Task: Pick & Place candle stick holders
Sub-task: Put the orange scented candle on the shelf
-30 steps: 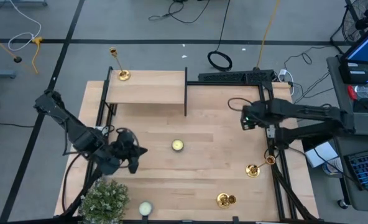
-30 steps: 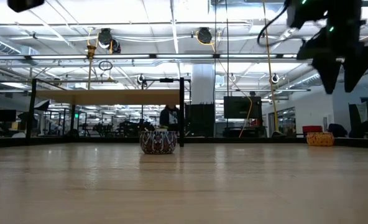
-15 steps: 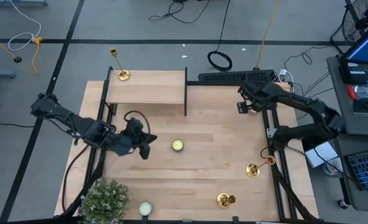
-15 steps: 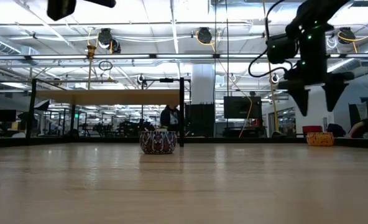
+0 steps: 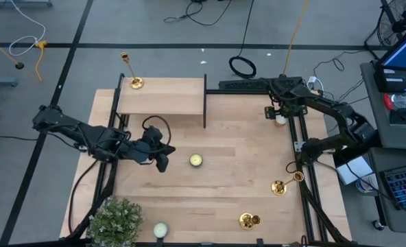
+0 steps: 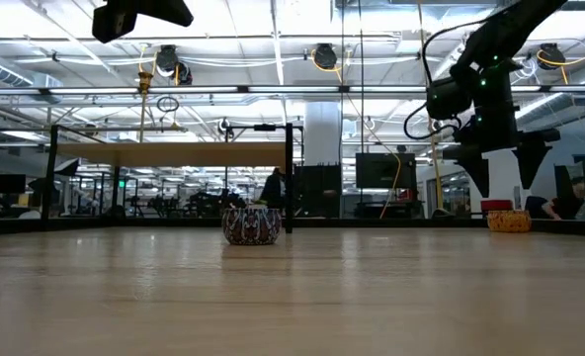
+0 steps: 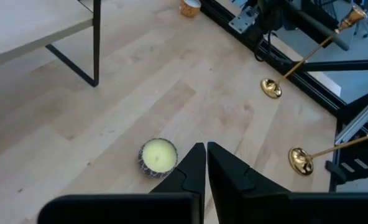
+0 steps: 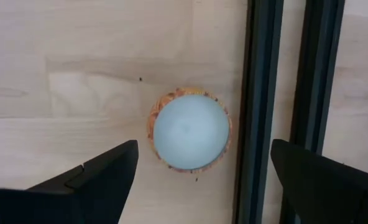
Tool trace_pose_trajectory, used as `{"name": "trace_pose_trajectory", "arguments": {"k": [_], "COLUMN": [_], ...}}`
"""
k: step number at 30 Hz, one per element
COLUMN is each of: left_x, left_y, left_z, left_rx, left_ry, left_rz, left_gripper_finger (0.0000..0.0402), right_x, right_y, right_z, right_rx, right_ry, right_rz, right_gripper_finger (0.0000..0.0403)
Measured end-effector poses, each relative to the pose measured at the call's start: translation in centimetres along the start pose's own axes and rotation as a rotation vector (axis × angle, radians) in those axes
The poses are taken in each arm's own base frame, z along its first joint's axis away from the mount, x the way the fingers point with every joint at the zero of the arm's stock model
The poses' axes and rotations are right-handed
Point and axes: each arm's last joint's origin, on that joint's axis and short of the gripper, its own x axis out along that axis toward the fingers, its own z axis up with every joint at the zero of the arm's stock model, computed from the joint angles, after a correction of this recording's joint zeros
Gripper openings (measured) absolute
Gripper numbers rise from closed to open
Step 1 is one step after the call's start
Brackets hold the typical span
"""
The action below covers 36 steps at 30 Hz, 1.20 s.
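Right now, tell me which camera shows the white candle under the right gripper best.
The right wrist view: the white candle fills the middle, between the open right gripper fingers. The high view shows only a pale dot by the frame rail. The low view shows its orange holder side-on; the left wrist view clips it at the edge.

The work surface is a light wooden table (image 5: 237,144) bordered by a black metal frame (image 5: 306,178), standing on a grey floor (image 5: 155,27) marked with dark lines and crossed by loose cables (image 5: 243,66). Beyond the table, the low view shows a large hall with overhead pipework and round ceiling lamps (image 6: 324,56).
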Motion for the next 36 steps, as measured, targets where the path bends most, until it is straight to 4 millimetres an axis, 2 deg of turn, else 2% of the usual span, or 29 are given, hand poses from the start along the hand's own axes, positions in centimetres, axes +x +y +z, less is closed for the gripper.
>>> {"name": "trace_pose_trajectory", "arguments": {"k": [6, 13, 23, 36], "left_x": [-0.1, -0.4, -0.7, -0.8], "left_y": [-0.1, -0.5, -0.8, -1.0], "left_z": [-0.1, -0.6, -0.9, -1.2], "left_rx": [-0.008, -0.01, -0.014, -0.02], "left_ry": [0.003, 0.013, 0.018, 0.026], "left_rz": [-0.005, -0.026, -0.04, -0.051], "left_gripper_finger": [0.0021, 0.0021, 0.0021, 0.0021], "right_x": [1.4, 2.1, 4.0, 4.5], "right_y": [0.4, 0.7, 1.0, 1.0], "right_z": [0.5, 0.6, 0.0, 0.1], "right_rx": [-0.008, 0.004, 0.051, 0.074], "right_ry": [0.068, 0.094, 0.097, 0.029], "right_rz": [-0.015, -0.036, 0.055, 0.035], "right_gripper_finger": [0.0366, 0.0366, 0.0366, 0.0364]}}
